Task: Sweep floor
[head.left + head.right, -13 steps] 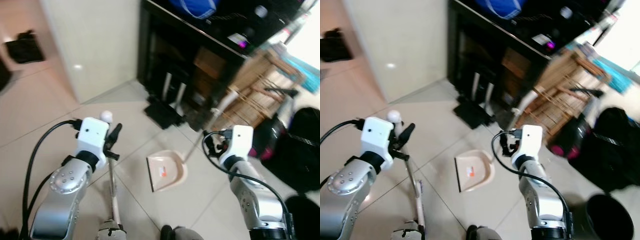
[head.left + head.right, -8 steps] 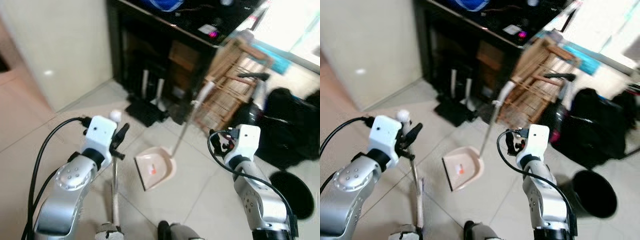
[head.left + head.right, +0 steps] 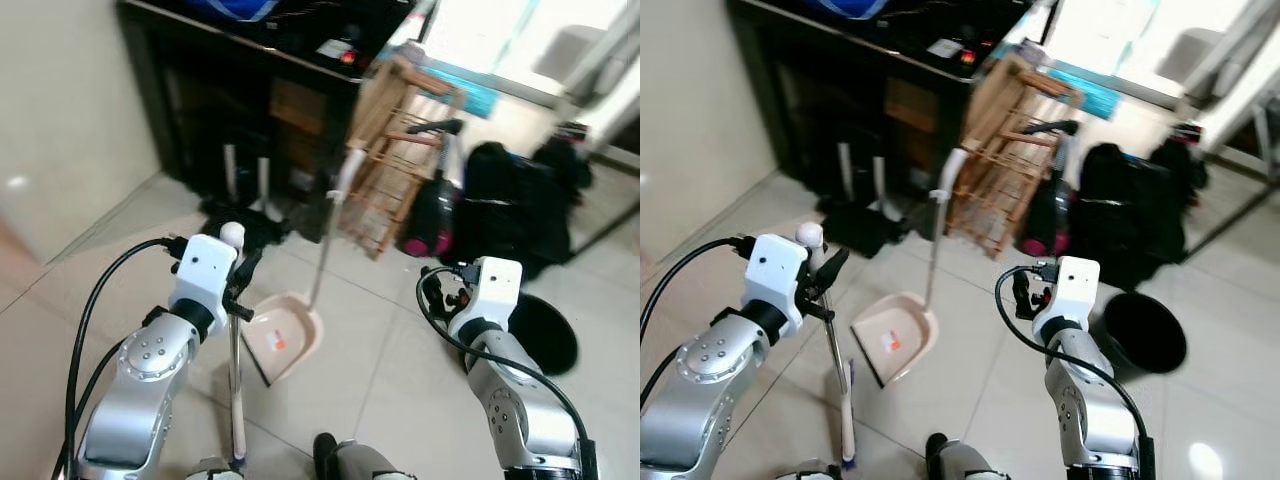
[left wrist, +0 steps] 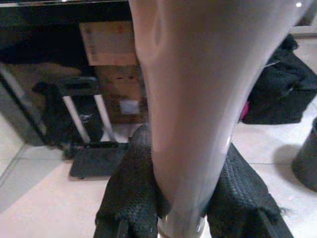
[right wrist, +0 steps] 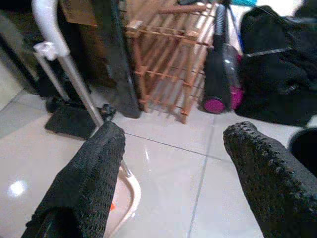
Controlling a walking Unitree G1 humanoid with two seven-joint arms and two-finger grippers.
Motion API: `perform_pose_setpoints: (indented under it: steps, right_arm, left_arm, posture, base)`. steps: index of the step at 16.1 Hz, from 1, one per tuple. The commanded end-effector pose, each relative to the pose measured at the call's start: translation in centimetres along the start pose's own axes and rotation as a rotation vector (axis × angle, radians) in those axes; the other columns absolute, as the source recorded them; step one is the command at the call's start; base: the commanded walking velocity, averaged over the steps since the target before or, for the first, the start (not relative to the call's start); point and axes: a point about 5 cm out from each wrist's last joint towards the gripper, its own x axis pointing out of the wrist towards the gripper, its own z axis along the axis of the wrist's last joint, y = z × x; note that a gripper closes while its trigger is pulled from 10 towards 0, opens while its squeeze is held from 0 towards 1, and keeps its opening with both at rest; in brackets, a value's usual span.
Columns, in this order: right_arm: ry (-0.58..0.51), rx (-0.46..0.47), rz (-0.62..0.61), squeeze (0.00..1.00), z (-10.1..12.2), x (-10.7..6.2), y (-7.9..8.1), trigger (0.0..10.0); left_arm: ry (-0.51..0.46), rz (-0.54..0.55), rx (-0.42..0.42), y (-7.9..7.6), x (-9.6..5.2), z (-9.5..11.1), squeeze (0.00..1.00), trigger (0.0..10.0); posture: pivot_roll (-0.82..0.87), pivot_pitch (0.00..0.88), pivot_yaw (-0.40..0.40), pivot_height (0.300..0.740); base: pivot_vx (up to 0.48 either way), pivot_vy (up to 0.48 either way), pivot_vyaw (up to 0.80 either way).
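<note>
Left gripper (image 4: 181, 198) clamps broom handle (image 3: 236, 385); dustpan (image 3: 280, 337) beside.

— Where's the broom (image 3: 236, 375)?
— Upright on the tiled floor (image 3: 400, 370), pale handle, round white knob on top, clamped between black fingers (image 4: 130, 191).
— And the dustpan (image 3: 283, 334)?
— Beige, flat on the floor just beside the broom, its long handle standing up, something small and orange inside.

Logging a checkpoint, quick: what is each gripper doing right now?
Left gripper: jaws shut on the broom handle.
Right gripper: jaws open, holding nothing, pointed toward the dustpan.
</note>
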Motion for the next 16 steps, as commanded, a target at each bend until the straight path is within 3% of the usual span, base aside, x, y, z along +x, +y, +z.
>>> perform_pose_setpoints:
  steps: [1, 8, 12, 16]
  right_arm:
    - [-0.005, -0.003, -0.009, 0.0, 0.4, -0.3, -0.1, 10.0]
    - [0.022, -0.028, 0.01, 0.0, 0.2, -0.5, 0.0, 10.0]
    - [0.009, -0.002, 0.038, 0.0, 0.7, -0.7, -0.1, 10.0]
    - [0.008, 0.004, 0.023, 0.0, 0.8, -0.4, -0.1, 10.0]
  left_arm:
    - [-0.035, -0.004, 0.009, -0.4, 0.0, 0.4, 0.0, 10.0]
    - [-0.063, -0.07, 0.028, -2.3, -1.1, 1.2, 0.0, 10.0]
    - [-0.133, -0.065, -0.001, -2.2, -3.0, 3.1, 0.0, 10.0]
    - [-0.116, -0.084, 0.024, -2.5, -1.9, 2.7, 0.0, 10.0]
  posture:
    - [0.13, 0.113, -0.115, 0.74]
    - [0.14, 0.127, -0.125, 0.74]
    - [0.16, 0.131, -0.128, 0.74]
    - [0.15, 0.125, -0.116, 0.74]
  base:
    - [0.0, 0.0, -0.8]
    - [0.0, -0.111, -0.8]
    - [0.0, 0.0, -0.12]
    - [0.0, 0.0, -0.2]
